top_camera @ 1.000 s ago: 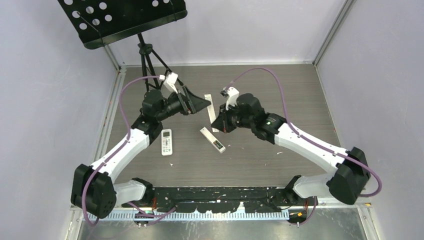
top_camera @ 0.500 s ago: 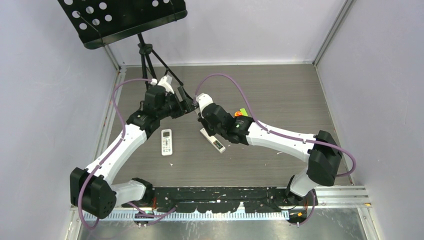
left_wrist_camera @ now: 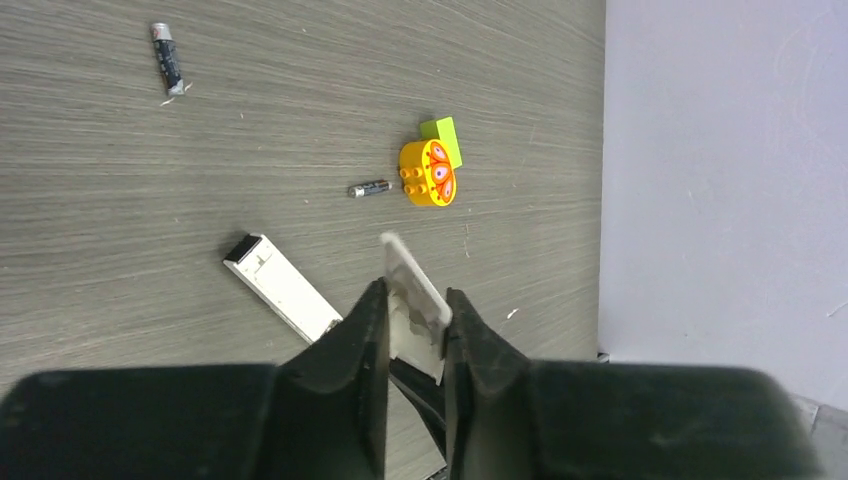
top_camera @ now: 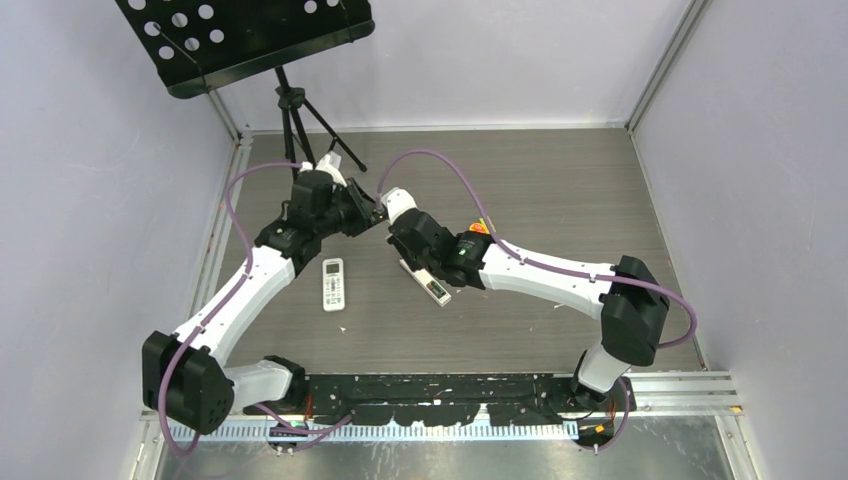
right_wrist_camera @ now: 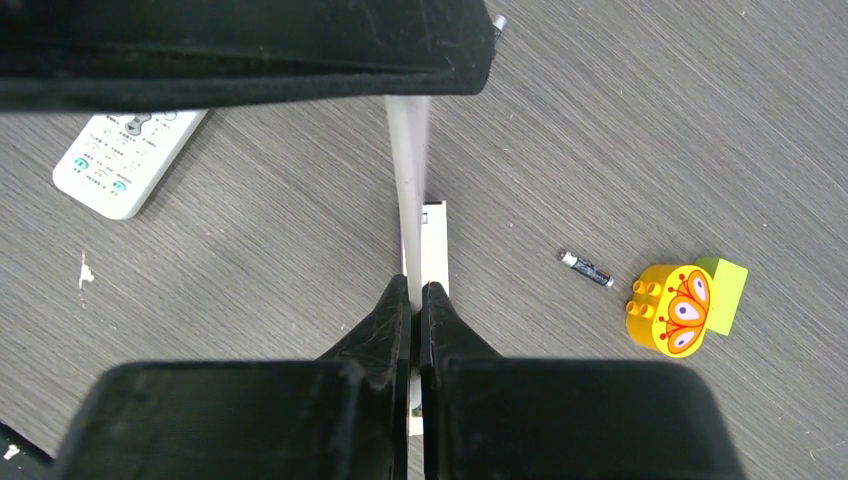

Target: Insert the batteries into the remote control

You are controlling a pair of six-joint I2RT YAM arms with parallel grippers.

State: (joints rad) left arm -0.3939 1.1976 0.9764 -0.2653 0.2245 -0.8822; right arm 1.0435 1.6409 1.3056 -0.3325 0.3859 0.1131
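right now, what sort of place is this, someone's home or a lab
Most likely a robot test cell in a lab: bare lavender walls and metal frame rails box in a grey table, two robot arms are bolted at its near edge.

No text, brand or number can be read anywhere in these views. The white remote, lying at the left of the table, has rows of buttons with small dark and teal marks, all too small to make out. One battery lies alone and a second battery lies near the orange toy. Both have dark wrappers with pale bands, and any lettering on them is a blur. The toy shows only a painted red and white pattern, no letters.
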